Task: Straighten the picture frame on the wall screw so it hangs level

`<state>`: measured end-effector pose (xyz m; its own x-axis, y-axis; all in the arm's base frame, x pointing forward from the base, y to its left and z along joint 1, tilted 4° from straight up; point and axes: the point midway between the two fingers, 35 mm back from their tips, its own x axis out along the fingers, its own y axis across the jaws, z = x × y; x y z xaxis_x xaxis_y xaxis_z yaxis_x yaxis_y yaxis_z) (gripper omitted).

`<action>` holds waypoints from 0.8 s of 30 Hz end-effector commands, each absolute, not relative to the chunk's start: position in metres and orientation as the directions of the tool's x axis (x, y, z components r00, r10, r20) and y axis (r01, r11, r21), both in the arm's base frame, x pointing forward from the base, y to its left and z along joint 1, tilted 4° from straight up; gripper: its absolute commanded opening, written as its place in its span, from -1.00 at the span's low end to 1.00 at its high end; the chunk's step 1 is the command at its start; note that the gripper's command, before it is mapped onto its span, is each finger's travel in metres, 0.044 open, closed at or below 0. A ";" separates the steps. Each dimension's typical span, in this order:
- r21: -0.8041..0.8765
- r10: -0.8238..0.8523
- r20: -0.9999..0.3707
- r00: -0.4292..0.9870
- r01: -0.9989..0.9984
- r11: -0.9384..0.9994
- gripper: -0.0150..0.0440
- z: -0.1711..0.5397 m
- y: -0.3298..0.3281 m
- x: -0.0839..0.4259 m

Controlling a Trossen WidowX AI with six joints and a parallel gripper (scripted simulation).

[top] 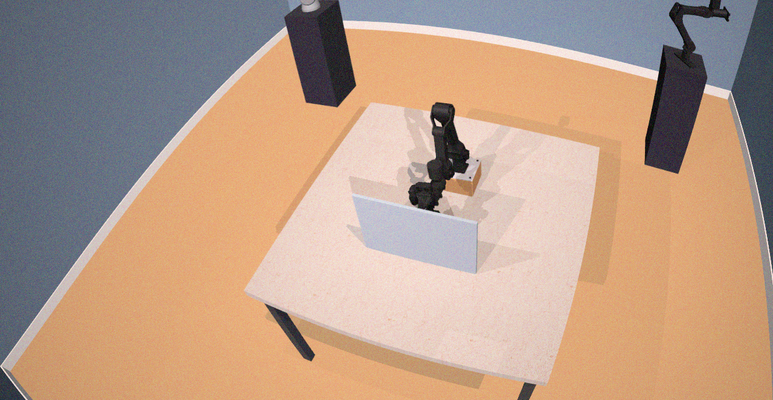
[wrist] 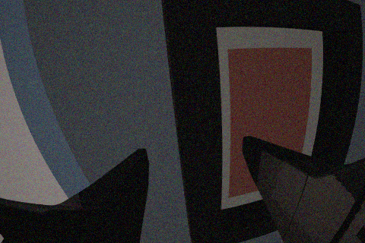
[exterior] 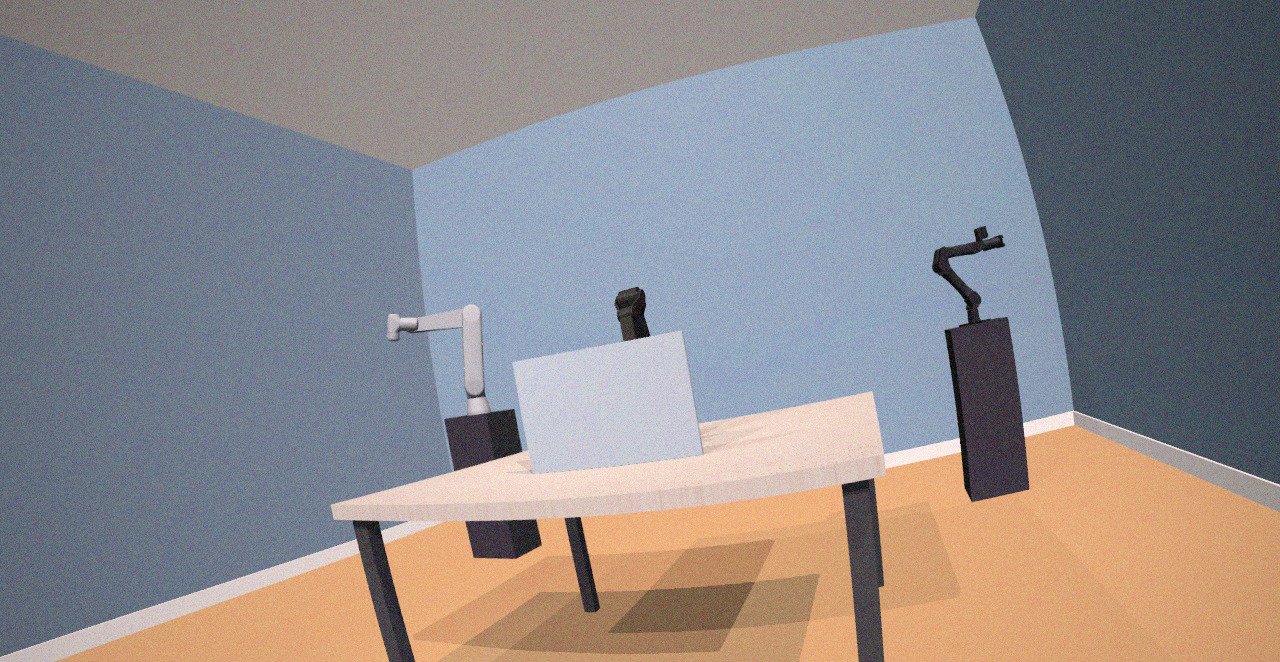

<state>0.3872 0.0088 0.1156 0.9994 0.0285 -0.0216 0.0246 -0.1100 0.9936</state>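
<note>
The picture frame [wrist: 195,76] shows only in the wrist view: a black border around a grey mat and a red picture [wrist: 269,117], hanging on the grey-blue wall panel [wrist: 102,51] [top: 416,235] [exterior: 608,403]. My gripper [wrist: 195,150] [top: 429,203] is open and close to the panel. Its two dark fingers stand on either side of one black bar of the frame, without pressing on it. In the top and exterior views the panel is seen from behind and hides the frame. Only the arm's elbow [exterior: 631,310] rises above the panel in the exterior view. The screw and the notched strip are hidden.
The panel stands upright on the pale table [top: 405,311] [exterior: 769,461]. The arm's wooden base block [top: 468,178] sits behind the panel. Two dark pedestals [top: 319,51] [top: 675,108] with other arms stand on the floor beyond the table.
</note>
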 end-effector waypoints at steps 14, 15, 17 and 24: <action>0.994 0.029 -0.025 0.999 0.028 -0.104 0.12 0.114 0.009 0.388; 0.994 0.029 -0.025 0.999 0.028 -0.104 0.03 0.114 0.009 0.388; 0.994 0.029 -0.025 0.999 0.028 -0.104 -0.14 0.114 0.009 0.388; 0.994 0.029 -0.025 0.999 0.028 -0.104 -0.44 0.114 0.009 0.388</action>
